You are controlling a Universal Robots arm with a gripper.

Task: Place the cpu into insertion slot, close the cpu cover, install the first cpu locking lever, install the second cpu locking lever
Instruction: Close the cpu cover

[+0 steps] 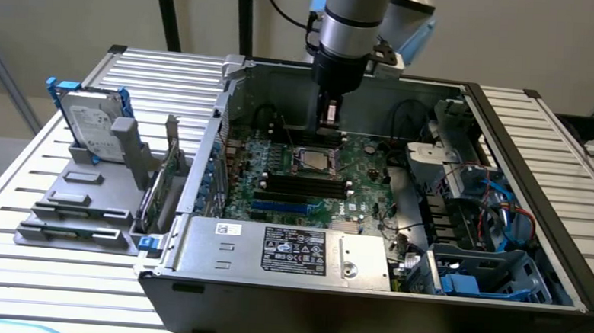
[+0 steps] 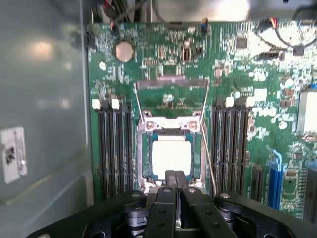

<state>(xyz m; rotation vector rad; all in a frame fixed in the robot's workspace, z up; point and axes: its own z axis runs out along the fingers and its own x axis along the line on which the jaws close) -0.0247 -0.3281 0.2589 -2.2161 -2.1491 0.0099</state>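
Hovering over the cpu (image 2: 171,156), which already sits flat in the insertion slot (image 2: 145,158), pale face up, dark socket edge showing round it. My gripper (image 2: 176,174) is clenched, fingers pressed together, grasping nothing. Its tip hangs at the socket edge nearest me, with the cpu straight ahead of it.

The cpu cover (image 2: 171,85) is not down. It looks flipped open on the far side of the socket from my gripper, hinge edge between it and the cpu. Two thin locking levers (image 2: 208,148) run loose alongside the socket, one per side, long axes roughly along my line of approach. Black memory strips (image 2: 114,148) flank the socket on both sides, near but apart.

In the exterior view my gripper (image 1: 328,121) hangs above the green board (image 1: 363,166) inside the open computer case (image 1: 371,315), the socket just below it, toward the camera. A grey power box (image 1: 283,250) is well apart. The case rests on the slatted table (image 1: 47,275).
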